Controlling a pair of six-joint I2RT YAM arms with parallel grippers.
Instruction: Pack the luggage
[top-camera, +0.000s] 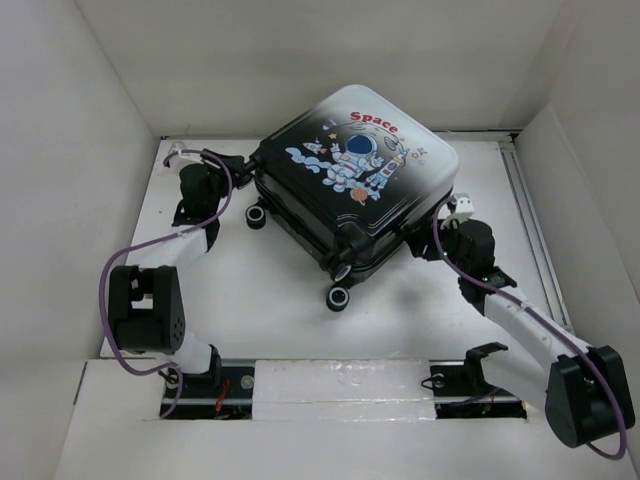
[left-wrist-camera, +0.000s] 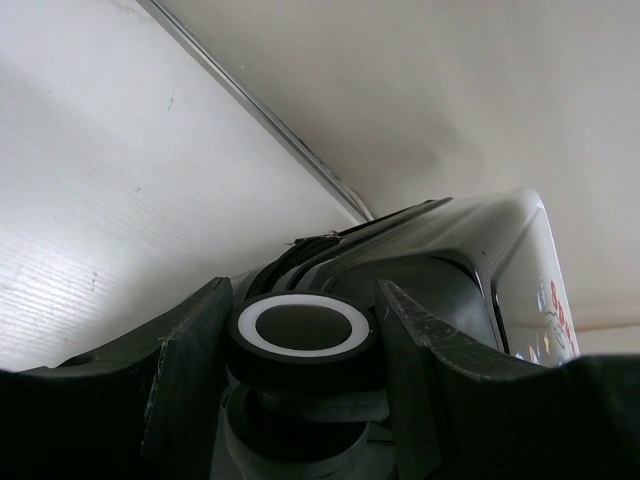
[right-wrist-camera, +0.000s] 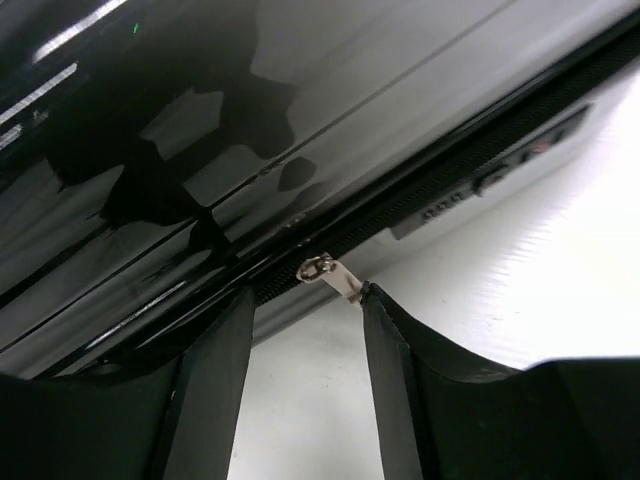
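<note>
The luggage (top-camera: 355, 170) lies shut on the table, astronaut and red "Space" print facing up. My left gripper (top-camera: 232, 170) is at its back left corner. In the left wrist view my left gripper (left-wrist-camera: 305, 305) has its fingers pressed against both sides of a black wheel with a white ring (left-wrist-camera: 300, 325), and the shell (left-wrist-camera: 480, 270) is behind it. My right gripper (top-camera: 438, 228) is at the luggage's right side. In the right wrist view my right gripper (right-wrist-camera: 305, 295) is open, and the silver zipper pull (right-wrist-camera: 335, 275) touches its right fingertip (right-wrist-camera: 372, 296), below the glossy black shell (right-wrist-camera: 200, 150).
Three other wheels (top-camera: 340, 297) (top-camera: 257, 214) stick out at the luggage's near left side. White walls enclose the table on the left, back and right. A metal rail (top-camera: 530, 230) runs along the right edge. Purple cables (top-camera: 110, 270) loop off both arms.
</note>
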